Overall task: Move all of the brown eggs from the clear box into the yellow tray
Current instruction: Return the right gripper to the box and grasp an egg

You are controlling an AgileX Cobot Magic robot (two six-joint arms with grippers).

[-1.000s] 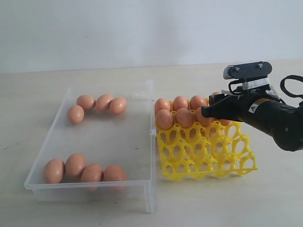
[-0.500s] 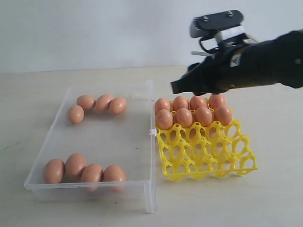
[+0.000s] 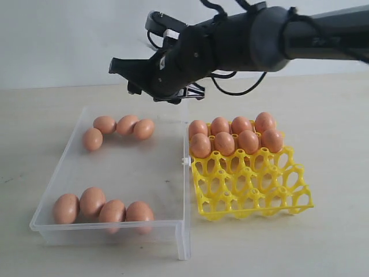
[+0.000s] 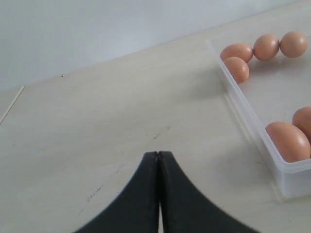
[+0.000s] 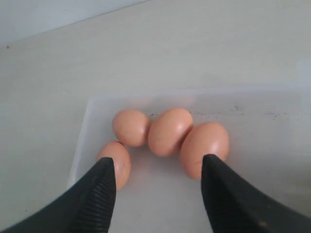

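**A:** Where are the brown eggs (image 3: 118,127)?
**B:** Eight are in the clear box (image 3: 183,231), four at each end. Eight are in the yellow tray (image 3: 259,210).
**A:** And the right gripper (image 5: 156,162)?
**B:** Open and empty, over the far four, I think to grab one. They huddle close, so it's a tight fit. The left gripper (image 4: 158,156) sits shut outside the box.

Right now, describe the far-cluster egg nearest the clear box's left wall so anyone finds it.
Find the clear box left of the yellow tray. Four brown eggs cluster at its far end. Three form a row; this egg sits leftmost, out of line, nearer the camera.
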